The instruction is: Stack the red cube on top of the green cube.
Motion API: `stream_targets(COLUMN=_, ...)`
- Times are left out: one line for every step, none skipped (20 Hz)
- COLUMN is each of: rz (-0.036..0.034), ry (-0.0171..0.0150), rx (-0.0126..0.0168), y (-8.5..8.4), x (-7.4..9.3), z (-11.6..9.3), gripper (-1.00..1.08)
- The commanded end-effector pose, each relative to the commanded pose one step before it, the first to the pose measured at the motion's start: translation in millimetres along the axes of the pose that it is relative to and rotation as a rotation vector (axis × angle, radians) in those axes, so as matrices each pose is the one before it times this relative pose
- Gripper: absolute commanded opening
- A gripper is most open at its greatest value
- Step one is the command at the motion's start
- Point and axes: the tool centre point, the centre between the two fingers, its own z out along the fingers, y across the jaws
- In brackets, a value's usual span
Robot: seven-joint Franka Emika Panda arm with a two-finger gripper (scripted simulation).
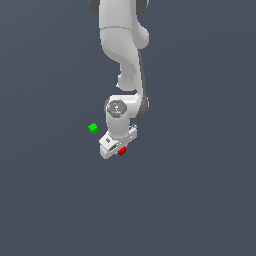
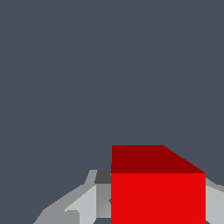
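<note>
In the exterior view, the white gripper (image 1: 118,148) points down over the red cube (image 1: 121,150), which peeks out at its lower edge. The wrist view shows the red cube (image 2: 157,192) large and close, sitting between the grey fingers (image 2: 83,205). One finger lies against each side of it, so the gripper (image 2: 158,208) is shut on it. The green cube (image 1: 93,128) rests on the dark floor, a short way toward the exterior view's left and slightly farther up the picture than the gripper. It does not show in the wrist view.
The white arm (image 1: 122,45) reaches down from the top of the exterior view. A plain dark grey floor (image 1: 200,200) surrounds both cubes.
</note>
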Motion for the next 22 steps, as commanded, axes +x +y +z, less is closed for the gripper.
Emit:
stream_targets(rz=-0.0003, ry=0.00032, rx=-0.00016, y=-0.03, x=0.3, z=0.39, gripper=-1.0)
stream_targets(rz=0.0, ry=0.0, rx=0.0, y=0.0, x=0.0, z=0.0, gripper=-1.0)
stream_targets(rz=0.0, ry=0.0, rx=0.0, y=0.0, x=0.0, z=0.0, gripper=-1.0)
stream_targets(rz=0.0, ry=0.0, rx=0.0, y=0.0, x=0.0, z=0.0, gripper=-1.0)
stream_targets(rz=0.0, ry=0.0, rx=0.0, y=0.0, x=0.0, z=0.0, gripper=-1.0)
stream_targets(rz=0.0, ry=0.0, rx=0.0, y=0.0, x=0.0, z=0.0, gripper=-1.0)
stream_targets(rz=0.0, ry=0.0, rx=0.0, y=0.0, x=0.0, z=0.0, gripper=-1.0)
stream_targets(rz=0.00053, ry=-0.00006, rx=-0.00044, y=0.3, x=-0.29, z=-0.39, gripper=-1.0)
stream_targets(rz=0.0, ry=0.0, rx=0.0, y=-0.01, x=-0.01, z=-0.29, gripper=-1.0)
stream_targets(rz=0.0, ry=0.0, rx=0.0, y=-0.02, x=-0.03, z=-0.88, gripper=-1.0)
stream_targets(rz=0.0, ry=0.0, rx=0.0, y=-0.03, x=-0.05, z=-1.47, gripper=-1.0)
stream_targets(rz=0.0, ry=0.0, rx=0.0, y=-0.05, x=-0.07, z=-2.07, gripper=-1.0)
stream_targets(rz=0.0, ry=0.0, rx=0.0, y=-0.06, x=-0.08, z=-2.67, gripper=-1.0)
stream_targets(rz=0.0, ry=0.0, rx=0.0, y=-0.07, x=-0.1, z=-3.28, gripper=-1.0)
stream_targets(rz=0.0, ry=0.0, rx=0.0, y=-0.08, x=-0.11, z=-3.9, gripper=-1.0)
stream_targets(rz=0.0, ry=0.0, rx=0.0, y=-0.09, x=-0.12, z=-4.53, gripper=-1.0)
stream_targets(rz=0.0, ry=0.0, rx=0.0, y=-0.1, x=-0.12, z=-5.17, gripper=-1.0)
stream_targets(rz=0.0, ry=0.0, rx=0.0, y=-0.1, x=-0.13, z=-5.83, gripper=-1.0)
stream_targets(rz=-0.00062, ry=-0.00026, rx=-0.00014, y=-0.37, x=0.15, z=-6.47, gripper=-1.0)
stream_targets(rz=0.0, ry=0.0, rx=0.0, y=-0.1, x=-0.12, z=-7.21, gripper=-1.0)
stream_targets(rz=0.0, ry=0.0, rx=0.0, y=-0.09, x=-0.1, z=-7.71, gripper=-1.0)
stream_targets(rz=0.0, ry=0.0, rx=0.0, y=-0.07, x=-0.06, z=-7.33, gripper=-1.0)
